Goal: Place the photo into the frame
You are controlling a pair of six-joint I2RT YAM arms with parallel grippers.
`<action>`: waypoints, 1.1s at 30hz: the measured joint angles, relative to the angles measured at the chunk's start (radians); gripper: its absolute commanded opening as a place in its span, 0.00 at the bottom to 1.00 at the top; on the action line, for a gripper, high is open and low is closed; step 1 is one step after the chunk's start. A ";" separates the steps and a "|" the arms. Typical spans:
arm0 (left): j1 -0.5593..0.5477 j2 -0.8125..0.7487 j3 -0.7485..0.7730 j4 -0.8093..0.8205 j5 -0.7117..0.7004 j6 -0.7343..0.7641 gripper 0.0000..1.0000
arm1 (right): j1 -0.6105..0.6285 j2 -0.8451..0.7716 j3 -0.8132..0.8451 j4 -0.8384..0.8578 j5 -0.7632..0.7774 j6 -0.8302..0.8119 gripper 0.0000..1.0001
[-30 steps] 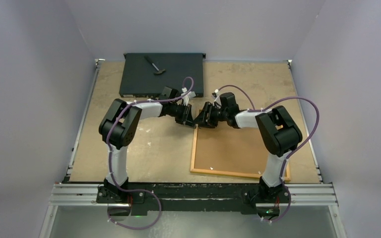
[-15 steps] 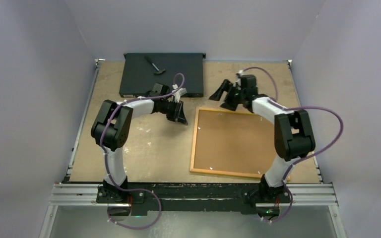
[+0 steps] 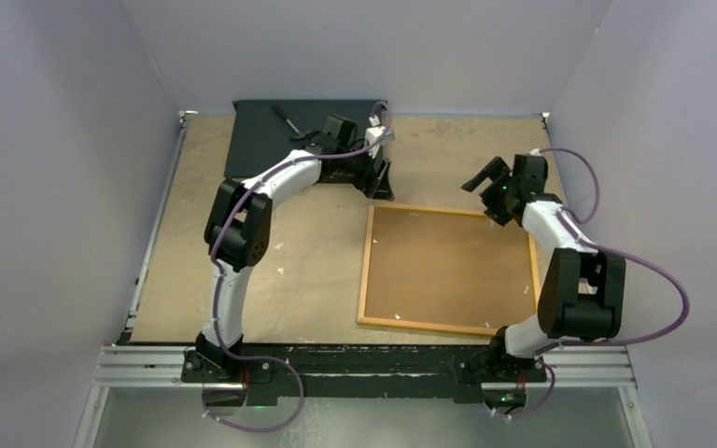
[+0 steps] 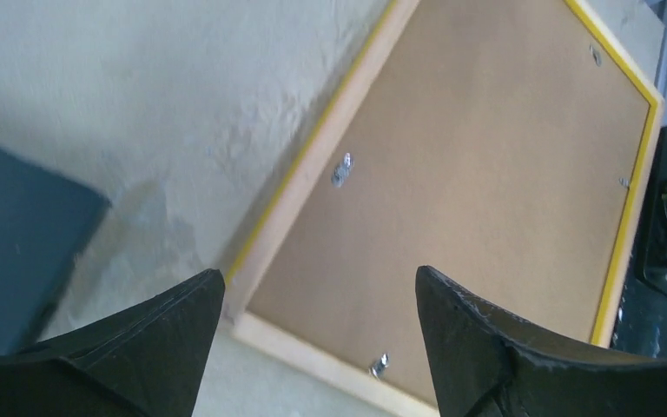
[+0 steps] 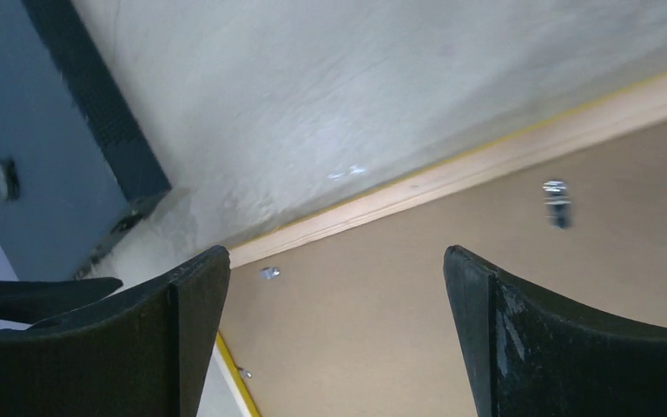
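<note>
A thin rectangular picture frame (image 3: 365, 271) with a bright yellow-orange border lies flat and face down on the right half of the tan, scuffed table (image 3: 271, 271). Its pale wooden back rim surrounds a plain brown backing board (image 3: 448, 266) that fills the opening. Small silver metal clips (image 4: 341, 169) sit along the inner edge of the rim, and the left wrist view shows 4 of them. The left gripper (image 3: 380, 177) hangs just beyond the frame's far left corner, beside the near right corner of a flat black rectangular box (image 3: 261, 145) at the far edge of the table. Its 2 black fingers (image 4: 139, 347) are spread wide with nothing between them. The right gripper (image 3: 484, 177) hovers near the frame's far right corner, above the table and apart from the rim. Its fingers (image 5: 556, 347) are likewise spread wide and hold nothing. In the right wrist view the frame's far rim (image 5: 486, 161) runs diagonally above the fingertips. A small dark tool (image 3: 289, 121) rests on top of the black box.
</note>
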 measured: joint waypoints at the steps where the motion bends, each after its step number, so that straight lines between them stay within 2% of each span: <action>1: -0.008 0.027 0.049 -0.013 0.001 0.026 0.83 | -0.025 -0.019 -0.010 -0.009 0.003 0.002 0.97; 6: -0.045 0.152 0.225 -0.103 -0.003 0.142 0.83 | -0.132 -0.055 -0.048 -0.029 -0.006 0.002 0.97; 9: -0.060 0.234 0.290 -0.152 -0.016 0.198 0.78 | -0.151 -0.057 -0.077 -0.035 -0.011 0.002 0.97; 12: -0.071 0.279 0.291 -0.189 -0.035 0.232 0.68 | -0.150 -0.065 -0.095 -0.049 -0.034 -0.003 0.96; 19: -0.071 0.283 0.287 -0.190 -0.066 0.280 0.34 | -0.149 -0.089 -0.111 -0.042 -0.062 -0.013 0.91; 23: -0.067 0.274 0.255 -0.167 -0.075 0.293 0.16 | -0.144 -0.101 -0.126 -0.022 -0.081 -0.013 0.89; 29: -0.065 0.169 0.084 -0.129 -0.093 0.304 0.04 | -0.124 -0.102 -0.153 0.005 -0.094 -0.011 0.89; 33: -0.058 0.098 -0.020 -0.121 -0.129 0.303 0.00 | -0.119 -0.093 -0.166 0.016 -0.112 -0.011 0.89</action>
